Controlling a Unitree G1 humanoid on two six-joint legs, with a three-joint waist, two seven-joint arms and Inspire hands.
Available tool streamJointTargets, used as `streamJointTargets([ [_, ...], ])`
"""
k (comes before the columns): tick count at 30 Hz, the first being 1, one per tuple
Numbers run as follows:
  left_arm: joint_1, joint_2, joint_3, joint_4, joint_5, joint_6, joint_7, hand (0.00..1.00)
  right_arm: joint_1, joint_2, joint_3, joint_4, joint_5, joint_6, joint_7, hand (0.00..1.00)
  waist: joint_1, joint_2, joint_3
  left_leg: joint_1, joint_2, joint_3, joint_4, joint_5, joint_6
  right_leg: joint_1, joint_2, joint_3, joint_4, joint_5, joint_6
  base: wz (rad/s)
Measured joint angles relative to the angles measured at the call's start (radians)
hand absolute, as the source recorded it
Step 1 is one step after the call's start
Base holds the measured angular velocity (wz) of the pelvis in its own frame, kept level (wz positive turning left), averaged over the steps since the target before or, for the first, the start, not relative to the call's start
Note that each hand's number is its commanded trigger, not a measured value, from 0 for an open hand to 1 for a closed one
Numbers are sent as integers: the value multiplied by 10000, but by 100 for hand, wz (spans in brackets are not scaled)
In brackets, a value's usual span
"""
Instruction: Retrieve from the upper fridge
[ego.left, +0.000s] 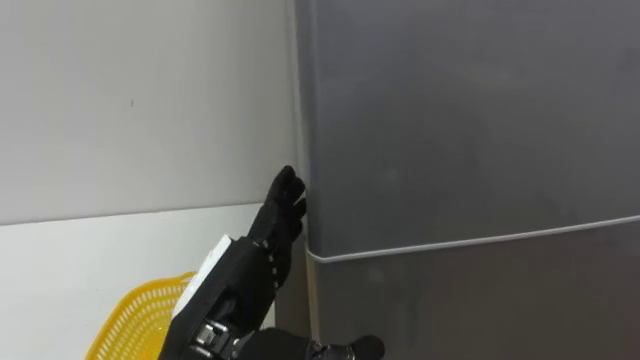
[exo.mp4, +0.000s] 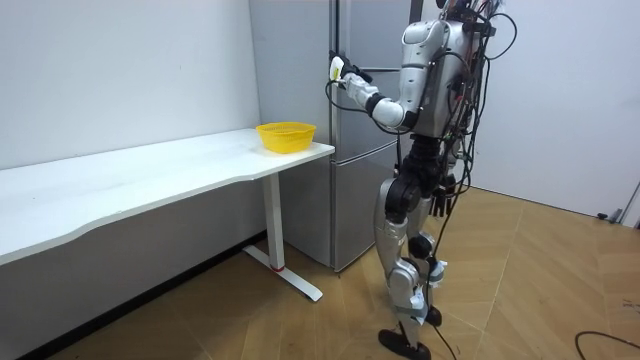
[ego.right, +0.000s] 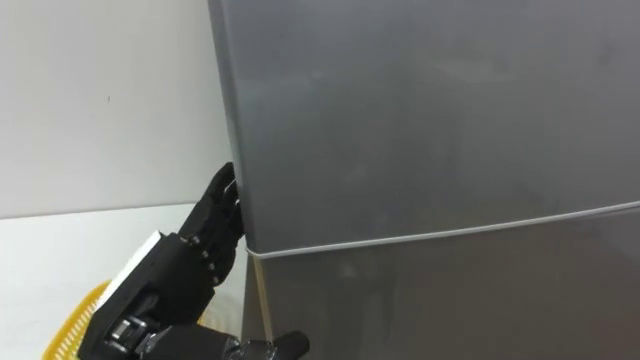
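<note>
A tall grey fridge (ego.left: 470, 120) stands before me, both doors closed. A pale seam (ego.left: 480, 243) parts the upper door from the lower one (ego.left: 480, 305). My left hand (ego.left: 280, 215) reaches up from the lower left. Its straight fingers lie against the upper door's left edge just above the seam, and the fingertips (ego.right: 228, 195) slip slightly behind that edge. The thumb (ego.left: 365, 347) sticks out low in front of the lower door. In the room view I stand upright facing the fridge (exo.mp4: 345, 150) with the left hand (exo.mp4: 340, 72) raised to its edge.
A yellow basket (ego.left: 140, 315) sits on the end of a long white table (exo.mp4: 150, 175), just left of the fridge. A white wall (ego.left: 140, 100) runs behind the table. Wooden floor (exo.mp4: 520, 290) lies open behind me.
</note>
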Motion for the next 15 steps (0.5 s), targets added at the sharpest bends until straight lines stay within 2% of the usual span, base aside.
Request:
streamJointTargets([
  [8,-39,41,-41,-1,-2,0,-88,0,-5,-7,2,-23,-6,-48,-103,0,-140,-35,-1,-7,24,14,-7,1,-1,9,20,14,34,30,-21,0],
  [15,-47,52,6,-1,3,0,102,0,1,-11,3,3,-15,-107,-76,0,-244,-54,38,-8,26,229,-6,1,-1,-34,21,110,-1,38,-5,-4],
])
